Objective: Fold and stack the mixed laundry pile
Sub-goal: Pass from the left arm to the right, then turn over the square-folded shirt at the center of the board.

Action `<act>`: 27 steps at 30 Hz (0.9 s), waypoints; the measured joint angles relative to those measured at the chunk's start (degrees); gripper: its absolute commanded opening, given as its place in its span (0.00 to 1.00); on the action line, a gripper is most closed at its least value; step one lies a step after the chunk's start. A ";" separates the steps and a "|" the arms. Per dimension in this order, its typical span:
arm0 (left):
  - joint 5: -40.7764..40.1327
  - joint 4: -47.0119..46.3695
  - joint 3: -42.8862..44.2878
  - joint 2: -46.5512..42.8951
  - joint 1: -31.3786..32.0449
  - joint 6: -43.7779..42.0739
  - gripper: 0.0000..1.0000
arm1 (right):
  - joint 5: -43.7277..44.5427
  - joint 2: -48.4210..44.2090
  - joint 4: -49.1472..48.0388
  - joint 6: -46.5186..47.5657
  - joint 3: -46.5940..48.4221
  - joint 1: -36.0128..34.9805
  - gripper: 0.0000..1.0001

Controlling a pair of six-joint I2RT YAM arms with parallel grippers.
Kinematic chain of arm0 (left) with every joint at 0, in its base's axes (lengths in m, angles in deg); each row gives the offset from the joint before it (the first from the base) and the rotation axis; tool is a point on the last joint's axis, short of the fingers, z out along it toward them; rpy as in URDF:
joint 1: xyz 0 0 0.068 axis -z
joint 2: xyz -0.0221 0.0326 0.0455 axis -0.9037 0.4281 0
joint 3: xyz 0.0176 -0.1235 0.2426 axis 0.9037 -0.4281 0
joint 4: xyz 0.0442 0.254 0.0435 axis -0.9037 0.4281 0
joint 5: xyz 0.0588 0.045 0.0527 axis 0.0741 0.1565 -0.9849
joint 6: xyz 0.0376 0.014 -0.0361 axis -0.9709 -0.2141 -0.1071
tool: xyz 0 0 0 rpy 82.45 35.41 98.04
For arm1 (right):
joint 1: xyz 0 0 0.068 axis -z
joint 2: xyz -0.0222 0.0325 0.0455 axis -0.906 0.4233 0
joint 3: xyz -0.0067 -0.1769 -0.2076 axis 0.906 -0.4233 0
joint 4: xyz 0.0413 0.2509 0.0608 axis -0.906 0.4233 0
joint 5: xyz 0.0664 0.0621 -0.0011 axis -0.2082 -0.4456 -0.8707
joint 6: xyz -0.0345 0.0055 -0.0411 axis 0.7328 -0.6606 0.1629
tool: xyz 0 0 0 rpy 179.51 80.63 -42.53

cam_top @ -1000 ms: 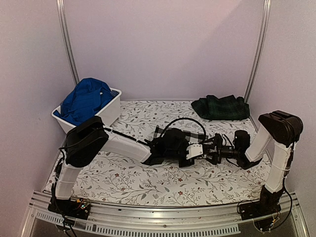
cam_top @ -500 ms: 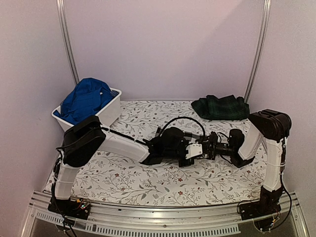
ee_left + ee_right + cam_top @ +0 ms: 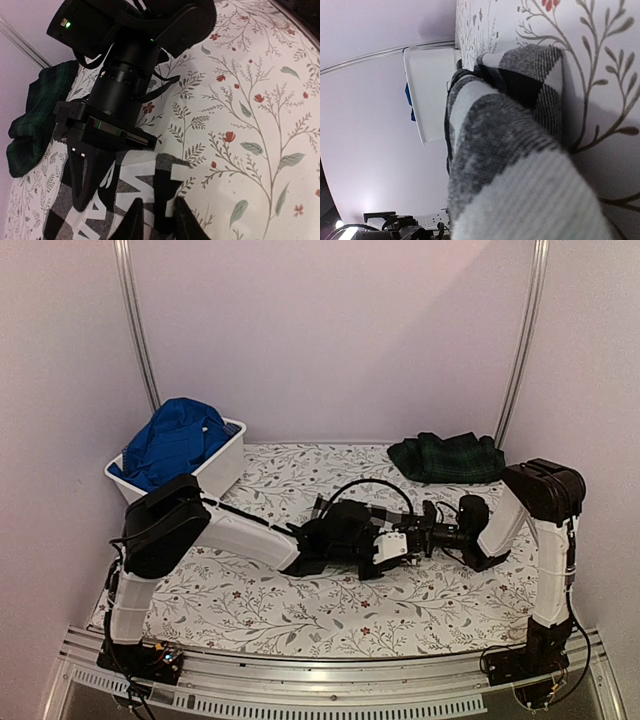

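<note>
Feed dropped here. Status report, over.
Right claw shut on checked shirt. Left claw at same shirt, grip unclear. Tartan garment back right, blue garment in tub. Nothing blocking.

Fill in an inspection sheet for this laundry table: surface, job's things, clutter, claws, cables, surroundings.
Surface: table with a floral cover, lying flat.
Job's things: checked shirt at centre beneath both claws; tartan garment lying far right; blue garment heaped in the tub.
Clutter: white tub, far left.
Claws: left claw slightly parted over the shirt's edge; right claw shut on the shirt.
Cables: black cable looping above the left wrist.
Surroundings: plain walls, metal frame posts.
</note>
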 measured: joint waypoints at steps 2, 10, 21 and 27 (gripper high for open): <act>-1.22 -0.11 -0.76 -0.79 0.00 1.40 0.53 | 0.11 -1.16 3.80 2.64 0.68 0.07 0.00; -2.89 -6.03 -13.33 -12.74 -3.41 15.39 0.68 | 4.92 -14.29 39.95 25.24 7.82 0.22 0.00; -7.34 -15.89 -23.82 -20.24 -12.96 30.97 0.70 | 18.80 -29.53 84.41 55.45 26.14 0.81 0.00; -7.76 -18.67 -26.71 -20.68 -14.12 33.90 0.70 | 32.85 -36.48 101.13 66.77 34.82 0.85 0.00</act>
